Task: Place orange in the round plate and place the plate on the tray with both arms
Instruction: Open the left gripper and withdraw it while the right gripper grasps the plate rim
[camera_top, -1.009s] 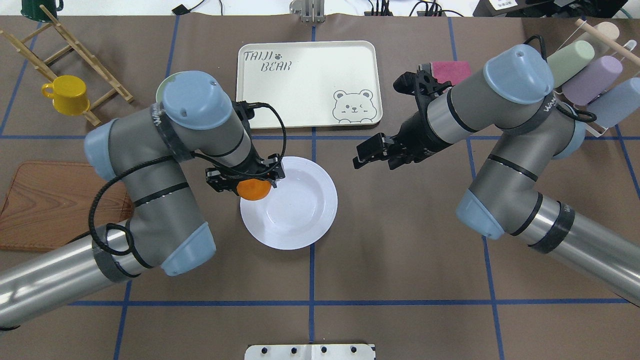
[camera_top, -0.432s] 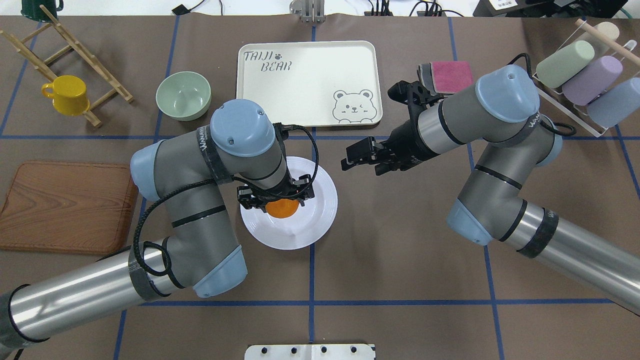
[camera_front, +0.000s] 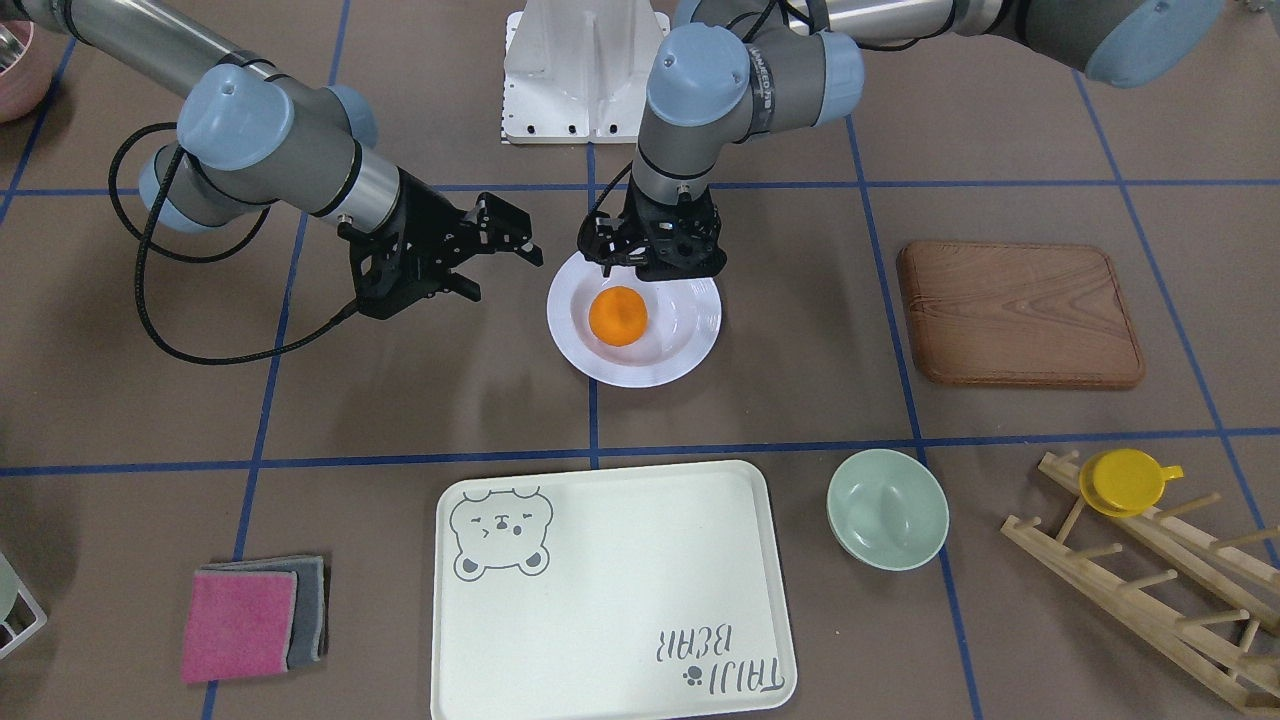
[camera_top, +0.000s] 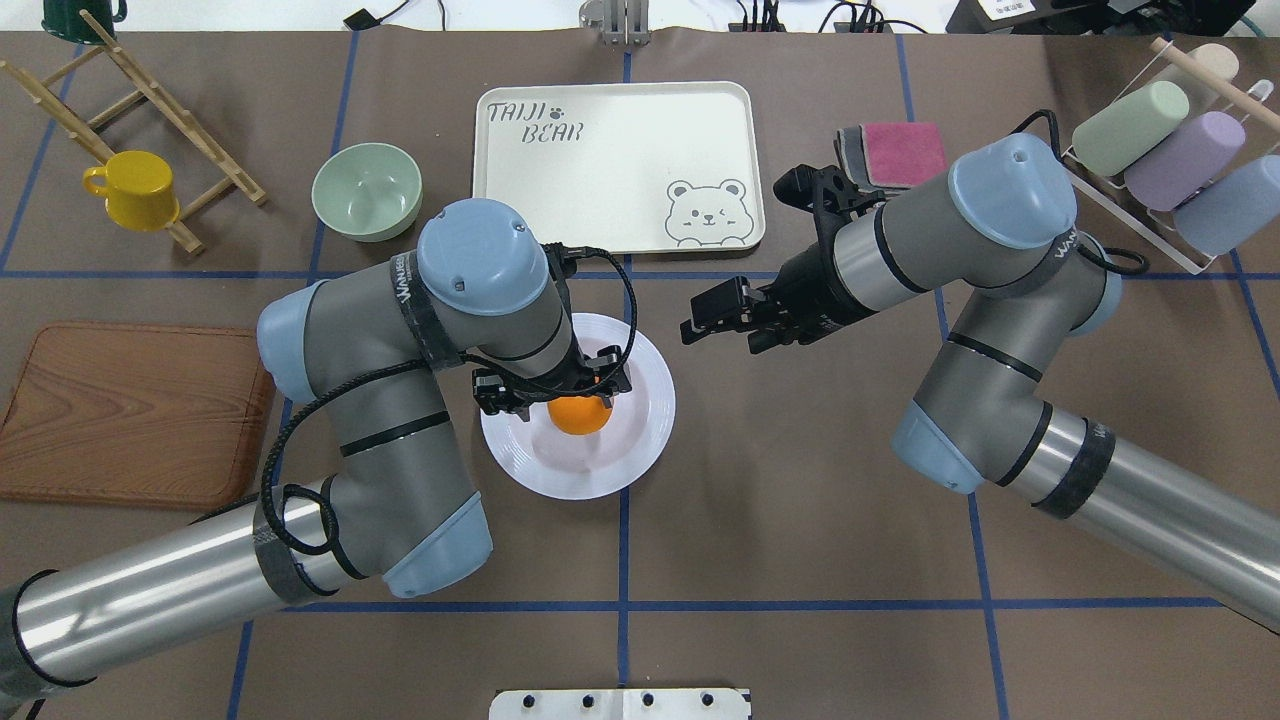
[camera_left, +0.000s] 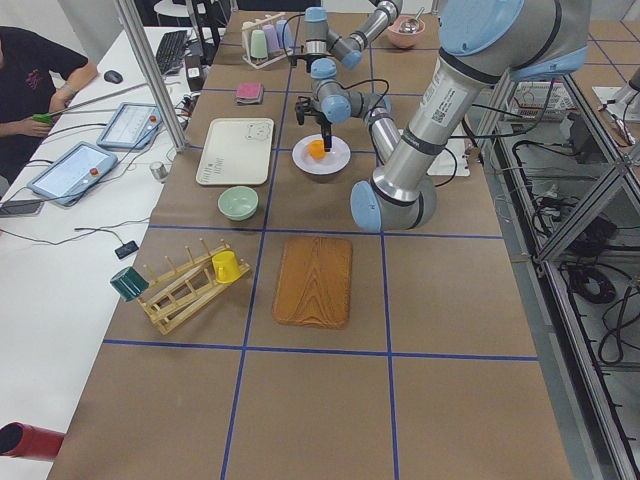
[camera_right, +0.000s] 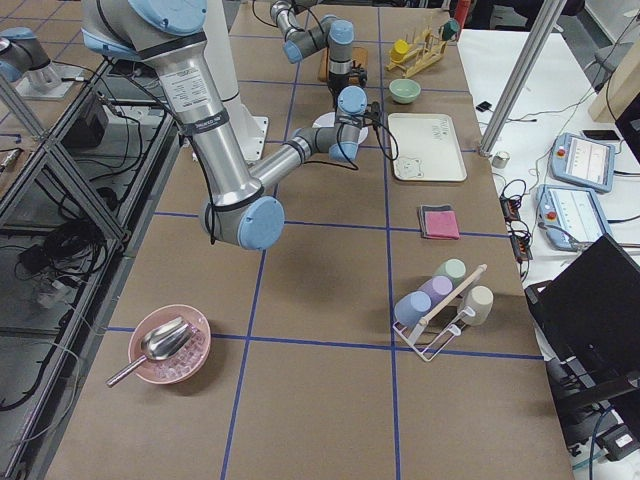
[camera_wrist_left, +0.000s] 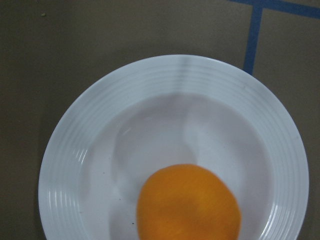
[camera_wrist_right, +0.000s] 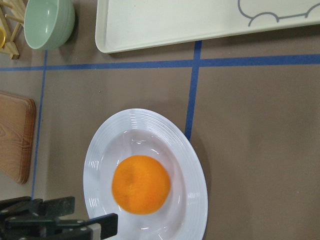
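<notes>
Front view: orange (camera_front: 617, 315) sits in the sunken centre of the plate (camera_front: 685, 345), clear of both grippers. L gripper (camera_front: 650, 265) hangs over the plate's robot-side rim, pointing down, fingers spread, holding nothing. R gripper (camera_front: 505, 275) is near the plate on the opposite side, tilted toward it, fingers apart, empty, not touching. Tray (camera_front: 620, 570) lies on the operators' side of the plate, apart from it. Green bowl (camera_front: 888, 508) is beside the tray. Wooden board (camera_front: 1020, 312) is off to the robot's left.

Overhead: L gripper (camera_top: 552, 392) overlaps part of the orange (camera_top: 582, 418). Plate (camera_top: 640, 400) is under both. R gripper (camera_top: 720, 330) is spread, w/ a gap to the plate rim. Tray (camera_top: 620, 160) is beyond the plate.

Left side view: orange (camera_left: 316, 149) in plate (camera_left: 337, 160), L gripper directly above. Too small to judge fingers here.

Right side view: plate mostly hidden behind the arms, can't tell more.

L wrist cam: looks straight down. Orange (camera_wrist_left: 187, 202) low in frame, inside the plate (camera_wrist_left: 65, 165).

R wrist cam: whole orange (camera_wrist_right: 141, 184) in the plate (camera_wrist_right: 195, 180), nothing gripping it. Tray (camera_wrist_right: 175, 25) edge up top, bowl (camera_wrist_right: 50, 22) top-left, board (camera_wrist_right: 15, 135) at left edge.
</notes>
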